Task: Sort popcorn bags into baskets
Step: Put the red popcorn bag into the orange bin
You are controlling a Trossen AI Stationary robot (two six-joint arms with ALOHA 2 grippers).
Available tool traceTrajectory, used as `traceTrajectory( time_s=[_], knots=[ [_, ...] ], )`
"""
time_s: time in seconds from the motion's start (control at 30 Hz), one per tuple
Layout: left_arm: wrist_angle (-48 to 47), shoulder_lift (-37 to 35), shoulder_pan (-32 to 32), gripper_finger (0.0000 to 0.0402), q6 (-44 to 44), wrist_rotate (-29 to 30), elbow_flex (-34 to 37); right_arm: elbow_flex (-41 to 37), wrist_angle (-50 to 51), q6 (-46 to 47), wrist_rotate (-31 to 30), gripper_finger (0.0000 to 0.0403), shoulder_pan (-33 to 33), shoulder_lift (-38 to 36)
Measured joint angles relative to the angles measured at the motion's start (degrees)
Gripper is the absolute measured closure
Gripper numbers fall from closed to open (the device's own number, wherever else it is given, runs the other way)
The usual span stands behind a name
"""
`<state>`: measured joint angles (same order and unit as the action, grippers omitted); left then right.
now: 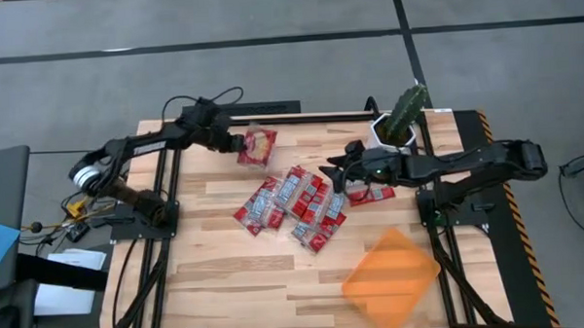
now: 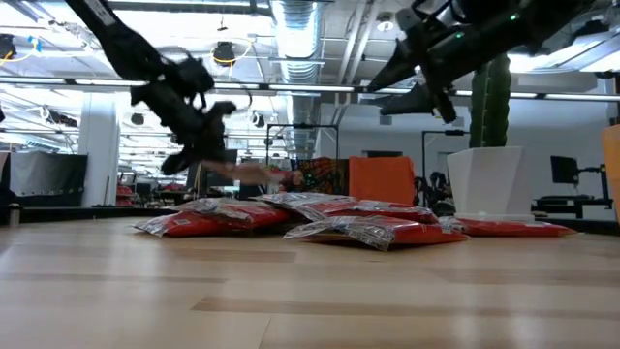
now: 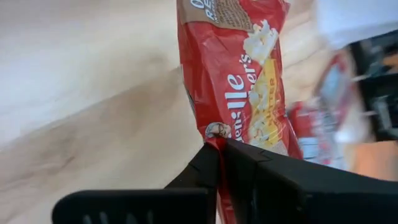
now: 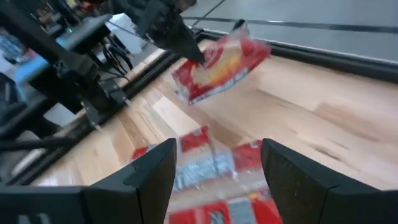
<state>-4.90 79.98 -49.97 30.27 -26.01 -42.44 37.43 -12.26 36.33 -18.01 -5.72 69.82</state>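
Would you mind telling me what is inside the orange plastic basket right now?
Nothing shows inside the shallow translucent orange plastic basket; only pale wood grain of the table shows through it. The small red foil popcorn packets lie heaped apart from it.

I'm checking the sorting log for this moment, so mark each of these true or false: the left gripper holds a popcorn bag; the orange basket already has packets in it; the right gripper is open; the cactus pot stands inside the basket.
1. The left gripper is shut on a larger red-orange popcorn bag with a yellowish centre. True.
2. The shallow bright-orange translucent plastic basket already holds packets. False: nothing shows inside it; the small flat red foil packets lie piled on the wooden table.
3. The right gripper is open, above the pile. True.
4. The white pot with the green cactus stands in the basket. False: it stands at the table's far edge, apart from the basket.
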Motion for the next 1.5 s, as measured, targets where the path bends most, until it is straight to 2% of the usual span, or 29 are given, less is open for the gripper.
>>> traceTrajectory(
  time_s=[0.27, 0.5, 0.63, 0.77, 0.97, 1.23, 1.37, 1.5],
  knots=[
    [4.19, -11.81, 5.63, 0.0401, 7.77, 4.92, -0.11, 0.0, -19.04, 10.56, 0.26, 0.0143, -1.45, 8.0],
    [8.42, -17.59, 11.61, 0.0401, 11.14, 10.16, -0.15, 0.47, -34.2, 11.87, 4.02, 0.0143, -4.46, 13.97],
    [9.31, -18.31, 14.93, 0.0401, 11.58, 12.46, -0.15, 3.32, -35.28, 11.26, 4.81, 0.0143, -5.51, 16.54],
    [9.13, -18.04, 17.7, 0.0401, 11.61, 13.93, -0.15, 7.31, -35.3, 6.91, 6.16, 0.0143, -6.09, 18.89],
    [9.38, -18.04, 19.98, 0.0401, 11.43, 15.88, -0.15, 12.17, -33.45, 5.28, 6.61, 0.0143, -6.44, 22.12],
    [9.43, -18.04, 22.12, 0.0401, 11.38, 17.73, -0.15, 16.99, -31.83, 5.36, 12.09, 0.0145, -7.1, 25.97],
    [9.4, -18.04, 22.79, 0.0401, 11.37, 17.92, -0.15, 18.51, -28.56, 5.69, 13.49, 0.0185, -7.23, 26.22],
    [9.37, -18.02, 23.03, 0.0395, 11.37, 18.02, -0.15, 18.73, -25.14, 5.62, 13.53, 0.0278, -7.23, 25.94]
  ],
)
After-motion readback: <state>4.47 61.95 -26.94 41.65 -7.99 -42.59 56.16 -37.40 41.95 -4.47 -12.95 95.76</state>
